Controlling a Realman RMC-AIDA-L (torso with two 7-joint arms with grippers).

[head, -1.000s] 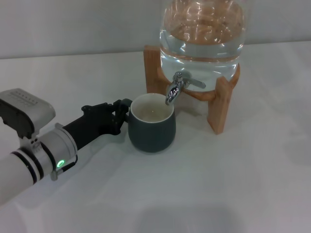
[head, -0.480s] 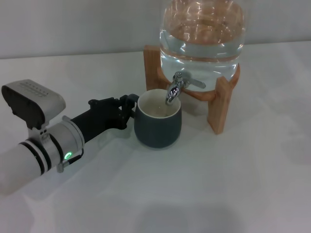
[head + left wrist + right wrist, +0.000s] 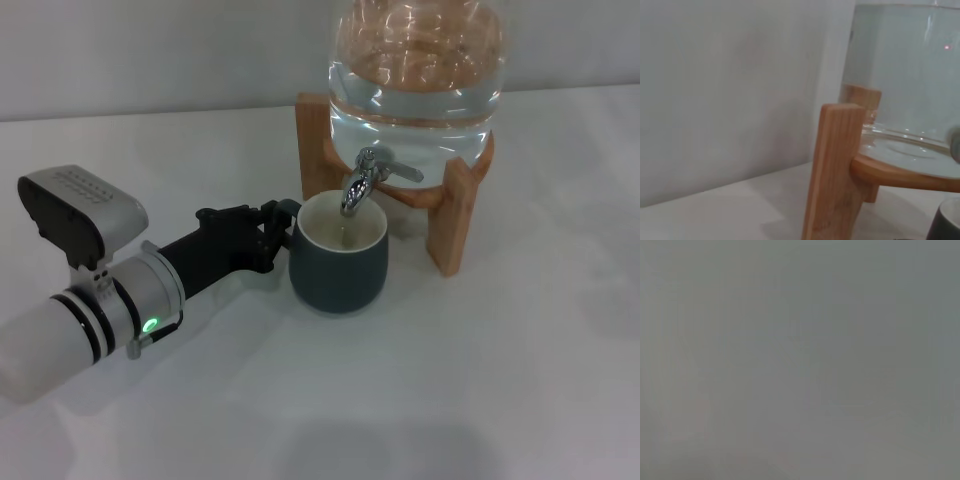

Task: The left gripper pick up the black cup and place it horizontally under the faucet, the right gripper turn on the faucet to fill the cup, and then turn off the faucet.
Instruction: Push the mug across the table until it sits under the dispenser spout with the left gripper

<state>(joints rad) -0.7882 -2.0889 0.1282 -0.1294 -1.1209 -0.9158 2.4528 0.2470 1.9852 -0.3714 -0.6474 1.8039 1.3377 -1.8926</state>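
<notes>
A: The left tool (image 3: 278,232) — where is it, and what is it doing?

B: It reaches in from eight o'clock in the head view, low over the desk (image 3: 480,380). Its black fingers are clenched on the handle of the cup (image 3: 339,257), at the cup's nine o'clock side.

A: And the cup?

B: Upright on the desk, right under the faucet (image 3: 362,180). The spout sits over its open cream inside, near the twelve o'clock rim. The faucet's lever points toward three o'clock.

A: What carries the faucet?

B: A clear jug (image 3: 415,75) with water, resting in a wooden stand (image 3: 452,220). One stand leg is at the cup's three o'clock, another behind it at eleven o'clock.

A: Does the left wrist view add anything?

B: A stand leg (image 3: 832,172) close up, the jug (image 3: 905,75) above it, and a dark sliver of the cup (image 3: 945,222) at the corner.

A: The right tool?

B: Not to be seen. Its wrist view shows only flat grey.
</notes>
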